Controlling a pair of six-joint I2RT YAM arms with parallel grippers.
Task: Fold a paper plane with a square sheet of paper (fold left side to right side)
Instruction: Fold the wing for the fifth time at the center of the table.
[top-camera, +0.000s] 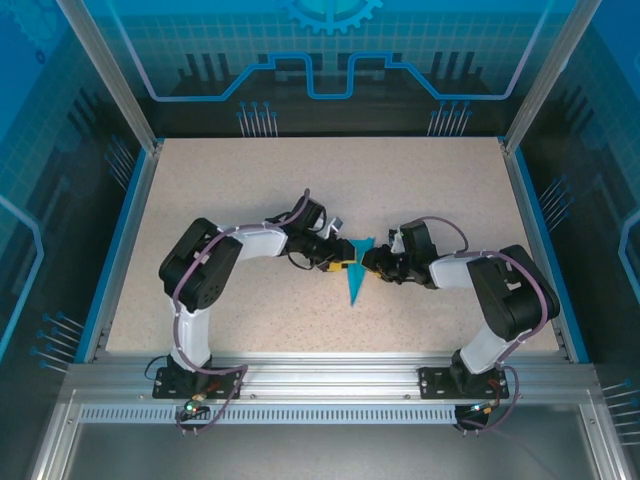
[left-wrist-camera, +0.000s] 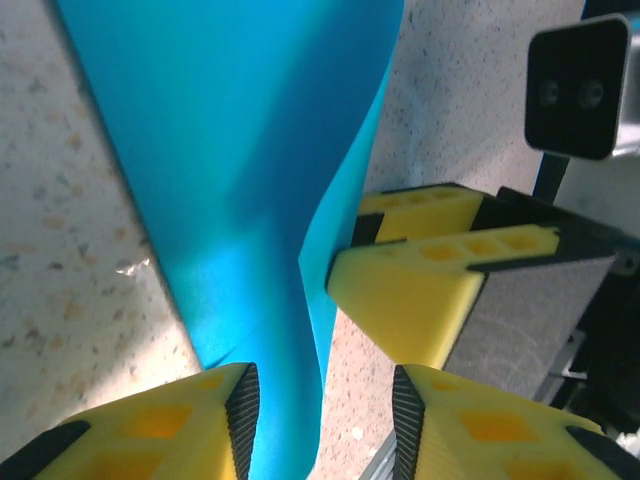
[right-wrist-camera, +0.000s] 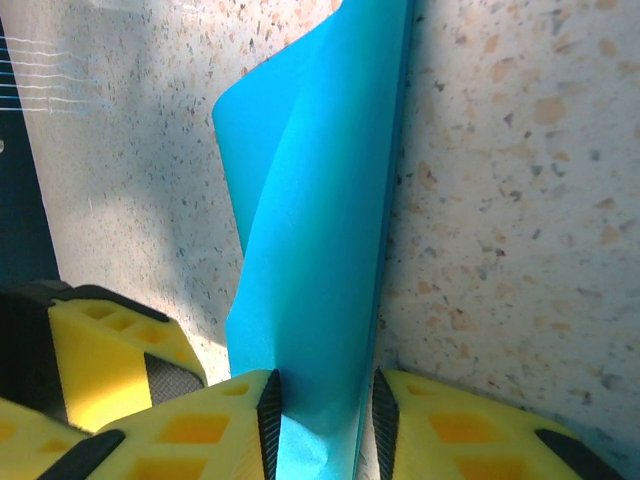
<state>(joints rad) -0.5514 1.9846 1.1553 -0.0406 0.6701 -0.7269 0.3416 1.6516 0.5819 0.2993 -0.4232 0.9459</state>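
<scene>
The paper plane (top-camera: 354, 282) is a slim teal-blue dart lying mid-table, its point toward the near edge. My two grippers meet over its wide far end. The left gripper (top-camera: 339, 262) comes in from the left and stands open. In the left wrist view, the paper plane (left-wrist-camera: 240, 150) runs between that gripper's (left-wrist-camera: 325, 410) fingers, with a raised flap curling beside them. The right gripper (top-camera: 374, 262) comes in from the right. In the right wrist view, its (right-wrist-camera: 325, 415) jaws straddle the folded paper plane (right-wrist-camera: 320, 230), parted about as wide as the strip.
The speckled beige table (top-camera: 250, 190) has blue and aluminium rails along its sides and a rail frame along the near edge (top-camera: 330, 375). The right gripper's yellow fingers (left-wrist-camera: 420, 290) crowd the left wrist view. A left finger (right-wrist-camera: 100, 350) shows in the right wrist view.
</scene>
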